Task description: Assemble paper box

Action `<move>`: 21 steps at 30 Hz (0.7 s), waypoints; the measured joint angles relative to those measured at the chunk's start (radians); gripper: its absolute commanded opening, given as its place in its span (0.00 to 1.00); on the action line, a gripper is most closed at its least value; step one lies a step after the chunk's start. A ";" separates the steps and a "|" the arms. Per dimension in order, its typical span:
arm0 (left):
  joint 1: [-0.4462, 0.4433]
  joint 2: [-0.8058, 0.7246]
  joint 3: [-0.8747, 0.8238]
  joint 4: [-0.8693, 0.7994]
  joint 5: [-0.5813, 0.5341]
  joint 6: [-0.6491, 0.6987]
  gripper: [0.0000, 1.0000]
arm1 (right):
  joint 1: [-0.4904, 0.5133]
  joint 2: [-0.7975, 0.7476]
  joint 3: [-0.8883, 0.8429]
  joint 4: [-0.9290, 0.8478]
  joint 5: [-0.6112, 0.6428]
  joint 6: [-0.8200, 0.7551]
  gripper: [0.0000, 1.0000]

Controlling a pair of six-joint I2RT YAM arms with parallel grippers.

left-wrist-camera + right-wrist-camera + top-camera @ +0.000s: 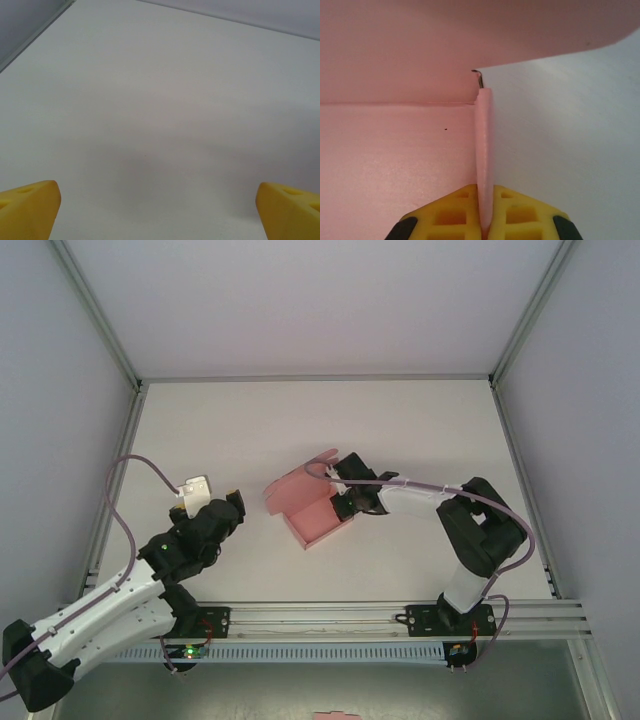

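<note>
The pink paper box (pixel 312 510) lies partly folded in the middle of the white table, a shallow tray with a flap raised behind it. My right gripper (pixel 352 502) is at its right side, shut on the box's upright side wall (pixel 484 150), which stands pinched edge-on between the yellow fingers (pixel 520 212). The box floor (pixel 395 165) spreads to the left of that wall and a large flap (pixel 470 35) rises behind it. My left gripper (pixel 228 512) hovers over bare table left of the box, open, its yellow fingertips (pixel 27 207) wide apart with nothing between them.
Grey walls with metal frame posts (pixel 130 430) enclose the white table (pixel 420 430) on three sides. A rail (pixel 330 618) carrying both arm bases runs along the near edge. A small pink fragment (pixel 335 714) peeks in below the rail.
</note>
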 measured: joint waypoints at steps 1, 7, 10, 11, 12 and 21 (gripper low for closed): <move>0.002 -0.008 -0.001 0.000 0.005 0.000 1.00 | 0.002 -0.004 -0.002 -0.005 0.016 0.001 0.00; 0.004 -0.012 -0.022 0.005 0.022 -0.006 1.00 | 0.003 -0.106 -0.058 0.000 0.128 0.000 0.00; 0.005 0.013 -0.022 0.009 0.035 -0.006 1.00 | 0.022 -0.200 -0.114 0.045 0.193 -0.011 0.00; 0.005 0.022 -0.023 0.017 0.040 -0.006 1.00 | 0.027 -0.238 -0.136 0.068 0.196 -0.011 0.00; 0.005 0.030 -0.023 0.029 0.047 -0.007 1.00 | 0.028 -0.272 -0.154 0.085 0.195 -0.010 0.00; 0.166 0.153 -0.041 0.194 0.220 -0.032 1.00 | -0.060 -0.612 -0.294 0.343 -0.091 0.072 0.00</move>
